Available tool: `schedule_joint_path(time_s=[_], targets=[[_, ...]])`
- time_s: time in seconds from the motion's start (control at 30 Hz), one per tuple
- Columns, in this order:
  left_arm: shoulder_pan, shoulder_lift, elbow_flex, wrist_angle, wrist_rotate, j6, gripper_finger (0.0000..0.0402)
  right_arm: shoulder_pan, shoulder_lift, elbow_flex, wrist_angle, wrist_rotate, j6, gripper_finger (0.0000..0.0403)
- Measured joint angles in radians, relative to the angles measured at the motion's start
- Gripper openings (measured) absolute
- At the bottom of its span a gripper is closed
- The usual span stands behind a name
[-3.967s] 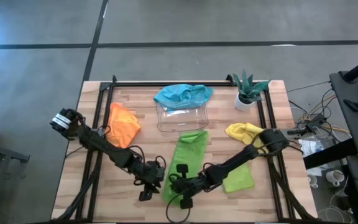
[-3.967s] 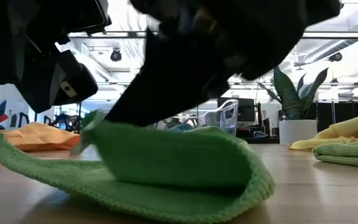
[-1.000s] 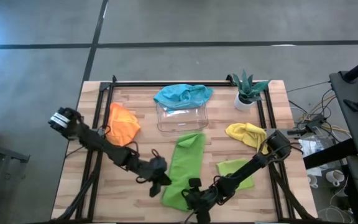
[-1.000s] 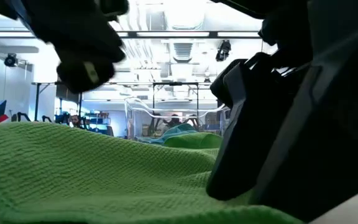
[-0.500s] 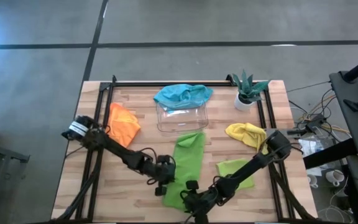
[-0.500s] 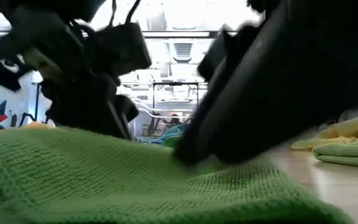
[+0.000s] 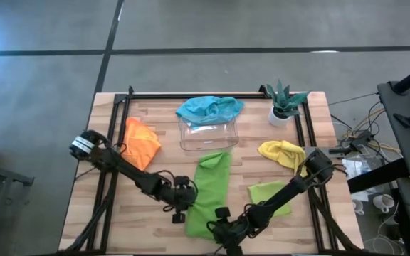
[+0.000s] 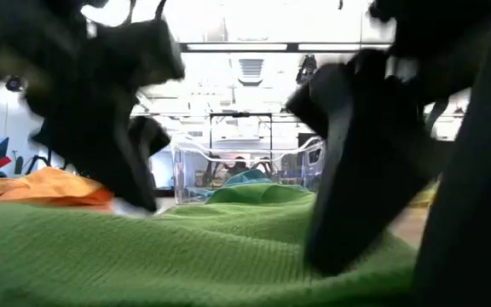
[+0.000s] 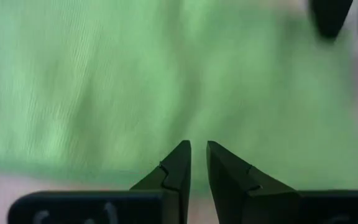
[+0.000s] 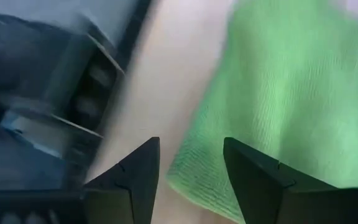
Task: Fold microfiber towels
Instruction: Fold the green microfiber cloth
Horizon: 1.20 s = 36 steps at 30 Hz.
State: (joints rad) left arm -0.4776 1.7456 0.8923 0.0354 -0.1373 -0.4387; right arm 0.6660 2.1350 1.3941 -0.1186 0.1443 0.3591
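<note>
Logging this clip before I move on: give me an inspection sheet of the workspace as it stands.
Surface: wooden table with black frame.
Job's things: long green towel at centre; folded green towel to its right; orange towel; yellow towel; teal towel draped on the tray.
Clutter: clear tray; potted plant.
End effectors: left end effector nearly shut, at the long towel's left edge; right end effector open, at its near edge.
Cables: tangle off the table's right side.
Surroundings: grey floor.
</note>
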Motion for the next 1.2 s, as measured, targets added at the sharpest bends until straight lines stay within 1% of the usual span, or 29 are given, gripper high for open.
schedule_joint_path(time_s=[0.03, 0.1, 0.17, 0.23, 0.3, 0.37, 0.43, 0.5, 0.6, 0.7, 0.8, 0.9, 1.0, 1.07, 1.13, 1.2], targets=[[-0.002, -0.008, 0.000, 0.049, 0.000, 0.000, 0.0037, 0.000, -0.015, 0.010, 0.004, 0.014, -0.023, 0.0176], [-0.003, -0.016, 0.002, 0.129, -0.003, 0.002, 0.0037, 0.000, -0.046, 0.025, 0.002, 0.078, -0.074, 0.0176], [-0.007, -0.017, 0.002, 0.147, -0.006, 0.007, 0.0037, -0.005, -0.060, 0.025, -0.015, 0.176, -0.117, 0.0176], [-0.007, -0.020, 0.005, 0.140, -0.036, 0.023, 0.0037, -0.007, -0.061, 0.017, -0.048, 0.270, -0.153, 0.0175], [-0.008, -0.029, 0.016, 0.149, -0.089, 0.036, 0.0037, -0.014, -0.061, 0.014, -0.056, 0.311, -0.175, 0.0173], [-0.008, -0.041, 0.027, 0.149, -0.138, 0.058, 0.0037, -0.024, -0.067, 0.010, -0.043, 0.317, -0.177, 0.0169], [-0.008, -0.049, 0.041, 0.151, -0.152, 0.092, 0.0037, -0.033, -0.068, 0.004, -0.044, 0.320, -0.146, 0.0162], [-0.009, -0.060, 0.054, 0.149, -0.147, 0.133, 0.0037, -0.043, -0.058, -0.005, -0.071, 0.329, -0.094, 0.0156], [-0.023, -0.100, 0.061, 0.154, -0.122, 0.157, 0.0038, -0.045, -0.057, -0.017, -0.117, 0.348, -0.022, 0.0148], [-0.036, -0.143, 0.049, 0.140, -0.111, 0.156, 0.0038, -0.042, -0.047, -0.024, -0.134, 0.315, 0.013, 0.0142], [-0.051, -0.185, 0.047, 0.141, -0.110, 0.160, 0.0038, -0.044, -0.002, -0.025, -0.056, 0.246, -0.012, 0.0138], [-0.071, -0.237, 0.051, 0.149, -0.104, 0.192, 0.0038, -0.060, 0.060, -0.013, 0.089, 0.240, -0.075, 0.0133], [-0.094, -0.278, 0.052, 0.180, -0.073, 0.241, 0.0038, -0.086, 0.142, 0.046, 0.176, 0.225, -0.118, 0.0130], [-0.114, -0.309, 0.051, 0.179, -0.052, 0.268, 0.0038, -0.106, 0.194, 0.118, 0.183, 0.219, -0.127, 0.0130], [-0.132, -0.336, 0.051, 0.171, -0.051, 0.280, 0.0038, -0.131, 0.250, 0.204, 0.180, 0.215, -0.143, 0.0130], [-0.150, -0.368, 0.047, 0.126, -0.051, 0.286, 0.0038, -0.160, 0.299, 0.298, 0.167, 0.212, -0.172, 0.0130]])
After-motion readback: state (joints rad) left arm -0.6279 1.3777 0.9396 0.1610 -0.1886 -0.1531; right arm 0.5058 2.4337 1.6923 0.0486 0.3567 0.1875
